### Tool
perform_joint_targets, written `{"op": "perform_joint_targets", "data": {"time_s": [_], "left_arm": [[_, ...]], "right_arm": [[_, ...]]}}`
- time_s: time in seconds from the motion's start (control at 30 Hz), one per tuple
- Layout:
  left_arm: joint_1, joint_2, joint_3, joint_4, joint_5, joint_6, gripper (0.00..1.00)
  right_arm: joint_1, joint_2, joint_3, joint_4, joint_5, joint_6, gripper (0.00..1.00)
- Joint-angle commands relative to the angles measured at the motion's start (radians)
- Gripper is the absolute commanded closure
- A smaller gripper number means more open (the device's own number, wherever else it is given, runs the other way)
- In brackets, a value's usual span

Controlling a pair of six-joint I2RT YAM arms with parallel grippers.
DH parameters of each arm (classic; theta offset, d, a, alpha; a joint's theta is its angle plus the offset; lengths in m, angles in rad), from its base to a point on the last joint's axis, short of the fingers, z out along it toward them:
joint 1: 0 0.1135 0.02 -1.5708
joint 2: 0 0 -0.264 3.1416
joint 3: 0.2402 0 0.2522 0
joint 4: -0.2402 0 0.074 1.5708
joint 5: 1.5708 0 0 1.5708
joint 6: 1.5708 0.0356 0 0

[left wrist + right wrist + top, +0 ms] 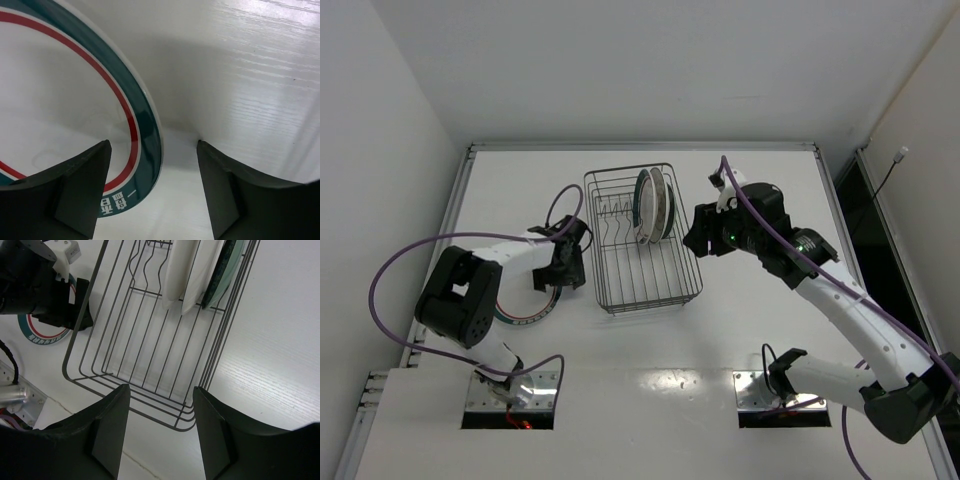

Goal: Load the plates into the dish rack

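Observation:
The dark wire dish rack [642,262] stands mid-table. Three plates [655,205] stand upright in its far end. In the right wrist view they show as two white plates [187,270] and one teal-rimmed plate [223,267]. A teal-and-red banded plate [532,308] lies flat on the table left of the rack. My left gripper [565,268] is open, low over that plate's right edge. In the left wrist view the gripper [152,147] has the plate's rim [146,117] between its fingers, untouched. My right gripper [696,238] is open and empty, just right of the rack.
The right wrist view shows the open right gripper [161,390] over the rack's near right corner [190,422], and the left arm [35,285] beyond the rack. Purple cables [390,270] loop off both arms. White walls enclose the table [650,400].

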Motion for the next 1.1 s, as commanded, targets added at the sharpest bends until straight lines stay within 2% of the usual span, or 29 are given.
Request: {"op": "perform_joint_targets", "data": {"time_s": [0.0, 0.1, 0.13, 0.2, 0.23, 0.33, 0.37, 0.53, 0.63, 0.8, 1.07], "left_arm": [[0.016, 0.049, -0.012, 0.034, 0.015, 0.027, 0.34], [0.016, 0.059, -0.012, 0.044, 0.024, 0.036, 0.47], [0.016, 0.059, -0.012, 0.044, 0.024, 0.036, 0.58], [0.016, 0.069, -0.012, 0.044, 0.033, 0.036, 0.66], [0.016, 0.069, -0.012, 0.044, 0.033, 0.036, 0.77], [0.016, 0.090, -0.012, 0.044, 0.021, 0.036, 0.92], [0.007, 0.101, -0.012, 0.044, 0.011, 0.036, 1.00], [-0.004, 0.073, 0.009, 0.011, -0.032, 0.036, 1.00], [-0.004, 0.020, 0.058, -0.065, -0.081, 0.036, 1.00], [-0.013, -0.075, 0.301, -0.202, -0.143, 0.036, 1.00], [-0.013, -0.103, 0.701, -0.405, -0.237, 0.036, 1.00]], "right_arm": [[-0.002, -0.009, 0.046, 0.018, 0.007, -0.012, 0.50], [-0.002, -0.009, 0.046, 0.018, 0.007, -0.012, 0.50], [-0.002, -0.009, 0.046, 0.018, 0.007, -0.012, 0.50], [-0.002, -0.009, 0.046, 0.018, 0.007, -0.021, 0.50], [-0.002, -0.009, 0.046, 0.009, 0.007, -0.021, 0.50], [-0.002, -0.009, 0.046, 0.009, 0.016, -0.031, 0.50], [-0.002, -0.009, 0.046, 0.000, 0.016, -0.031, 0.50], [-0.002, -0.009, 0.055, 0.000, 0.016, -0.031, 0.50], [-0.011, -0.009, 0.055, 0.000, 0.016, -0.040, 0.50], [-0.011, -0.009, 0.055, 0.000, 0.016, -0.040, 0.50], [-0.011, -0.009, 0.055, -0.010, 0.025, -0.040, 0.50]]}}
